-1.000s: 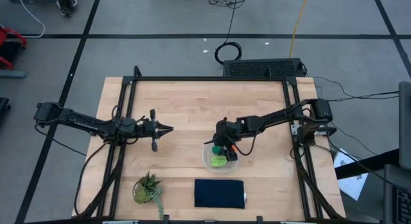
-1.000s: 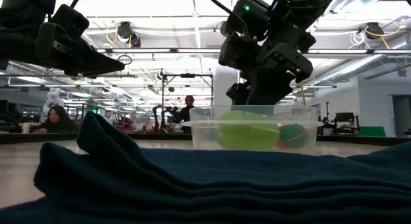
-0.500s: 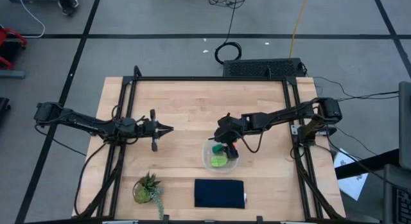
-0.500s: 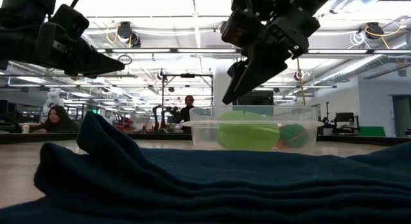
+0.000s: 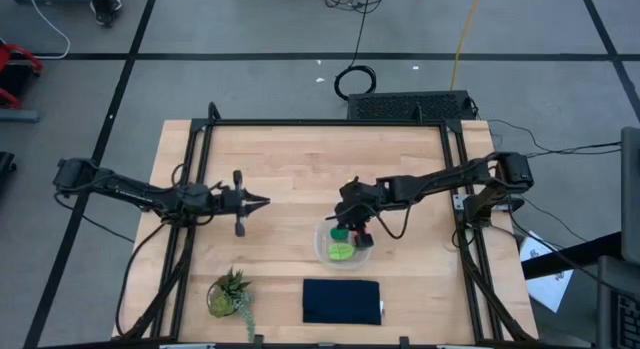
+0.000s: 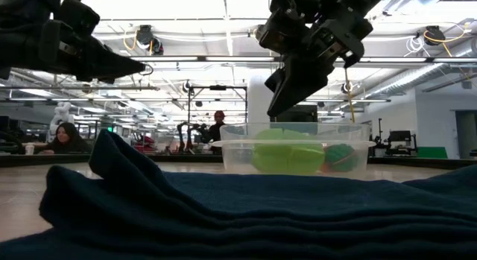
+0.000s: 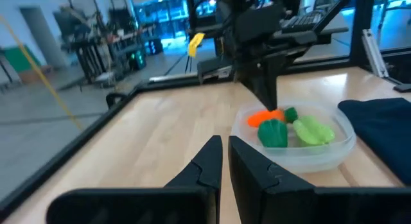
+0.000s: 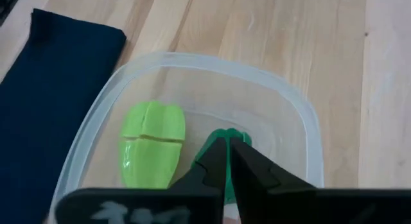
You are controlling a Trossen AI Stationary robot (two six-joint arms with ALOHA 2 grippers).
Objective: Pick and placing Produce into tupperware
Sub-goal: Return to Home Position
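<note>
The clear tupperware [image 5: 321, 245] stands on the table's near middle. In it lie the light green leafy piece [image 8: 153, 147], the dark green piece [image 8: 224, 133] and the orange carrot [image 7: 263, 117]. My right gripper [image 5: 351, 227] hangs shut and empty just above the tupperware's far part, its fingertips [image 6: 274, 111] a little above the rim and pointing down. My left gripper [image 5: 262, 200] hovers shut over the table's left middle, pointing toward the tupperware [image 7: 347, 131], with nothing between its fingers.
A folded navy cloth [image 5: 342, 301] lies near the table's front edge, just in front of the tupperware. A spiky potted plant [image 5: 230, 294] stands at the front left. People [image 6: 63, 138] show in the room beyond the table.
My right gripper has risen from inside the tupperware to just above its rim, then shut with nothing between its fingers. The three pieces stay in the tupperware.
</note>
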